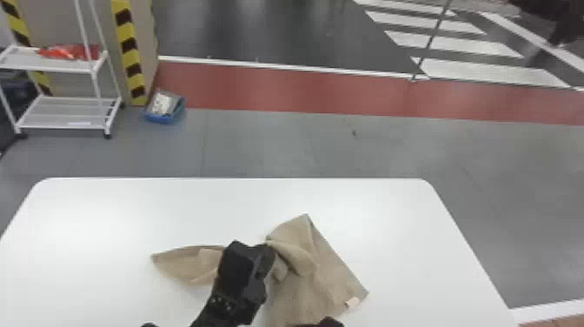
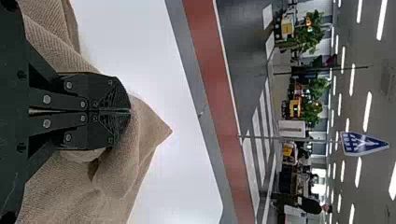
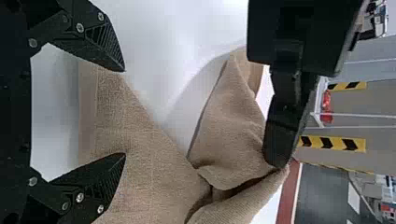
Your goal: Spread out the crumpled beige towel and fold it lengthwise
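The beige towel (image 1: pixel 323 285) lies crumpled on the white table, one corner stretching left and a wider part with a pale tag at the right. Over its middle is my left gripper (image 1: pixel 268 251). In the left wrist view, the left gripper (image 2: pixel 130 111) has its fingers together on the raised towel (image 2: pixel 116 179). Part of my right gripper (image 1: pixel 330 322) shows at the head view's bottom edge, by the towel's near side. In the right wrist view, the right gripper (image 3: pixel 125 112) stands open, with the towel (image 3: pixel 154 172) running across beyond and between its fingertips.
The white table (image 1: pixel 108 217) has rounded far corners, and its surface extends to both sides of the towel. On the floor beyond are a blue bin (image 1: pixel 163 117) and a white shelf cart (image 1: pixel 65 65), away from the table.
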